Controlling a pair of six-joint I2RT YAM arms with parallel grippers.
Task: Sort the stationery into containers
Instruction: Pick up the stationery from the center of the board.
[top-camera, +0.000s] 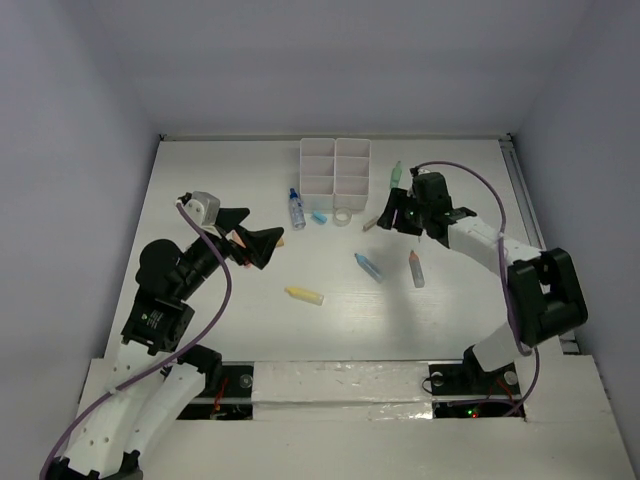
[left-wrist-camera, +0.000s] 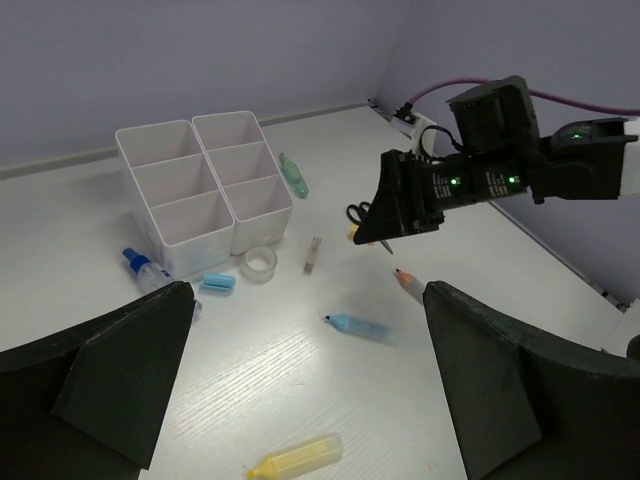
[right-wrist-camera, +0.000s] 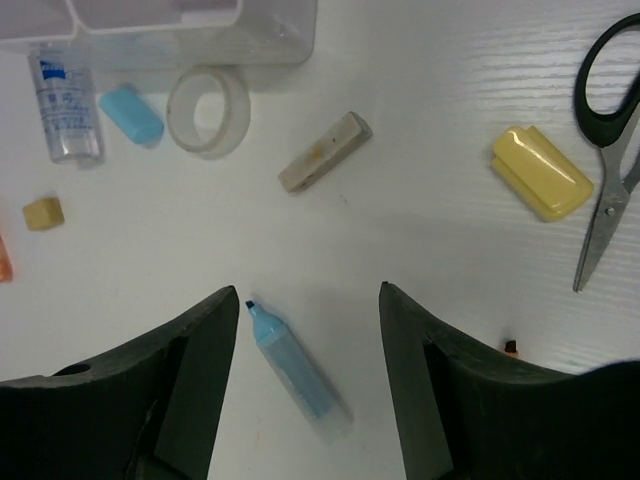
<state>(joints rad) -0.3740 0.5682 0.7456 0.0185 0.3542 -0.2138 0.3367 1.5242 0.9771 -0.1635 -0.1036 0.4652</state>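
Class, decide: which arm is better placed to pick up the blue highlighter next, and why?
Right, probably. The right gripper is open, with the blue highlighter framed between its fingers in its wrist view. The left gripper, also open, sits farther off to the left.

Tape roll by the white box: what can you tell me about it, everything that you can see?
The tape roll is a small ring of clear, slightly milky tape; the white table shows through its open centre. It lies flat, hole facing up, just in front of the white compartment box, so close that I cannot tell whether they touch. A light blue block lies beside it, a narrow gap between them. Nothing holds it.
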